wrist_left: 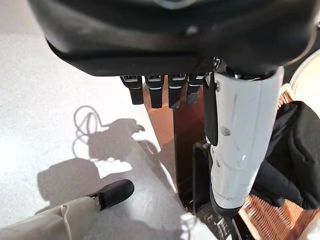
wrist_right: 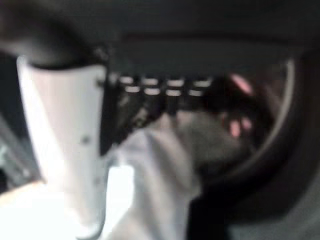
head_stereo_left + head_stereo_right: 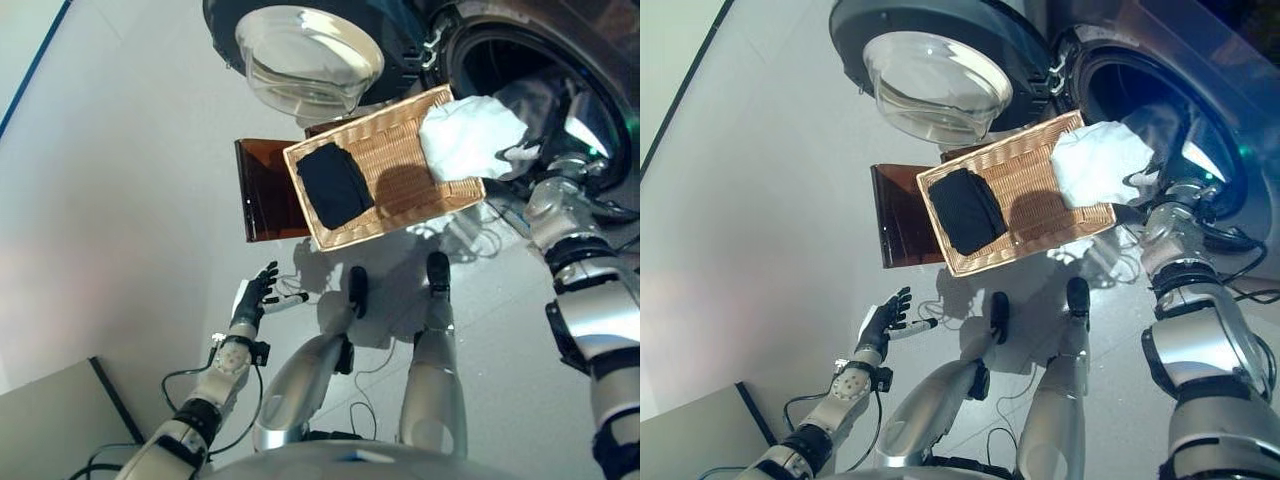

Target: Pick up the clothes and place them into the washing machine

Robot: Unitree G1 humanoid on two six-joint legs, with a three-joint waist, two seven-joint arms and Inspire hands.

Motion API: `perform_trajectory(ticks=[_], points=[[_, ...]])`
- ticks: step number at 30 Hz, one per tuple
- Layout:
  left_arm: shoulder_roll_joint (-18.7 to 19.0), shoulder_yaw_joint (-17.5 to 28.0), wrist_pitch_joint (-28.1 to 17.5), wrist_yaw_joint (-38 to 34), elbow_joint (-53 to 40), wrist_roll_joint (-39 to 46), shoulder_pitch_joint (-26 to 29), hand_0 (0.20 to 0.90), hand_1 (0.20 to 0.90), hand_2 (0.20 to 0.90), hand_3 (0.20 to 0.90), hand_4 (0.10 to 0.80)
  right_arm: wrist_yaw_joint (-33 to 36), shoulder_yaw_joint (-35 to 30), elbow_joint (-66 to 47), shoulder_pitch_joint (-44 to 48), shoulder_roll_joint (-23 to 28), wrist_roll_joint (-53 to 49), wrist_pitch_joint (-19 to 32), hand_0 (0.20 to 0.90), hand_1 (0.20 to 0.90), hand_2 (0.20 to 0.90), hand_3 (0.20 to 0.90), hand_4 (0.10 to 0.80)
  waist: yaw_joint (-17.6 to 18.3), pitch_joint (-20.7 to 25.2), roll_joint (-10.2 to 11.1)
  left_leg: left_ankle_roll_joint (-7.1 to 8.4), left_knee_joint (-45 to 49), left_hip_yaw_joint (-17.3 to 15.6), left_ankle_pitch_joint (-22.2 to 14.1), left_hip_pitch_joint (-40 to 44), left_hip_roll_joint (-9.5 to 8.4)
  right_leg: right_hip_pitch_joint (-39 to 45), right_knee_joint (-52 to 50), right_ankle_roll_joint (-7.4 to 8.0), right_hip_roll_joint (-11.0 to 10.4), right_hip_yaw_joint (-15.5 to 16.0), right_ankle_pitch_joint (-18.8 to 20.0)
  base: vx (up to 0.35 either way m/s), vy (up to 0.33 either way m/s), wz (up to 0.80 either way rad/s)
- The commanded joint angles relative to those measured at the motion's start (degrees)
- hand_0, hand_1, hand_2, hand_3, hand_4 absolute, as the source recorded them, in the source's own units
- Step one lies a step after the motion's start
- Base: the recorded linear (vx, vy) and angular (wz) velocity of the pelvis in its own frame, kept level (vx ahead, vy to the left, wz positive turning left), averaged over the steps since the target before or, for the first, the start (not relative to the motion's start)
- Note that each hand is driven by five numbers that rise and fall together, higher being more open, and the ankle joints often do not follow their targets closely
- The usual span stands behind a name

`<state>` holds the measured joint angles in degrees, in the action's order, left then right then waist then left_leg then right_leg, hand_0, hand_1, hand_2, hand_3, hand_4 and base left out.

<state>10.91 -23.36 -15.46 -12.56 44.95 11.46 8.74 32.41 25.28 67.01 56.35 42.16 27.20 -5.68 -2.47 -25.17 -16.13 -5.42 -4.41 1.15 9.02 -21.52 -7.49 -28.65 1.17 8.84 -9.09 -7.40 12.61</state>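
Note:
A wicker basket rests on a brown stand in front of the washing machine's open drum. A black garment lies in the basket's left end and also shows in the left wrist view. A white cloth hangs over the basket's right end, at the drum's mouth. My right hand is open at the cloth's drum-side edge; in the right wrist view the cloth shows past its fingers. Low at the left, my left hand is open, away from the basket, with fingers straight.
The machine's round glass door stands swung open, just behind the basket's left end. A grey board lies at the lower left on the grey floor.

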Motion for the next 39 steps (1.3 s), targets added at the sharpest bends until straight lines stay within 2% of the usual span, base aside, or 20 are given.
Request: perform_trajectory(ticks=[1, 11, 19, 30, 39], points=[[0.91, 0.95, -2.98, -2.54, 2.63, -0.98, -1.29, 0.9, 0.9, 0.9, 0.9, 0.8, 4.78, 6.77, -4.67, 5.59, 6.28, 11.18, -2.34, 0.9, 0.9, 0.9, 0.9, 0.8, -2.13, 5.41, 1.72, 7.55, -0.42, 1.38, -2.66, 0.24, 2.89, -0.97, -8.62, -3.49, 3.07, 1.76, -9.12, 0.0, 0.0, 0.0], [0.44, 0.94, -3.06, -3.57, 2.71, -0.67, -0.49, 0.9, 0.9, 0.9, 0.9, 0.8, 2.05, 11.8, -4.35, 6.14, 2.52, 21.11, -5.38, 0.9, 0.9, 0.9, 0.9, 0.8, -2.05, 3.87, 1.84, 7.69, -0.24, 1.09, -2.23, -0.54, 2.86, -1.83, -9.02, -3.55, 3.12, 1.64, -8.89, 0.0, 0.0, 0.0], [0.6, 0.48, -3.18, -3.9, 2.09, -0.22, -0.24, 0.9, 0.9, 0.9, 0.9, 0.8, -0.17, 16.75, -3.92, 7.8, 0.07, 26.1, -5.79, 0.9, 0.9, 0.9, 0.9, 0.8, -2.37, 2.51, 2.0, 7.86, -0.2, 1.17, -1.76, -1.17, 2.85, -2.64, -9.36, -3.6, 3.1, 1.94, -8.74, -0.008, -0.003, 0.04], [0.54, 0.14, -3.67, -5.33, 0.61, 0.71, 0.81, 0.9, 0.9, 0.9, 0.9, 0.8, -1.92, 19.56, -3.79, 8.55, -4.74, 27.44, -5.11, 0.9, 0.9, 0.9, 0.9, 0.8, -2.57, 0.23, 2.51, 8.03, -0.09, 1.36, -1.2, -2.19, 2.91, -3.74, -9.79, -3.72, 3.17, 2.25, -8.65, -0.003, -0.002, 0.02], [1.2, 0.36, -4.02, -5.76, -2.41, 1.58, 0.74, 0.9, 0.9, 0.9, 0.9, 0.8, -3.3, 20.39, -1.08, 9.08, -5.93, 25.89, -4.44, 0.9, 0.9, 0.9, 0.9, 0.8, -2.68, -0.82, 2.45, 8.18, -0.04, 1.52, -0.84, -3.29, 2.87, -4.76, -9.88, -3.73, 3.05, 2.28, -8.49, -0.001, 0.0, 0.0]])
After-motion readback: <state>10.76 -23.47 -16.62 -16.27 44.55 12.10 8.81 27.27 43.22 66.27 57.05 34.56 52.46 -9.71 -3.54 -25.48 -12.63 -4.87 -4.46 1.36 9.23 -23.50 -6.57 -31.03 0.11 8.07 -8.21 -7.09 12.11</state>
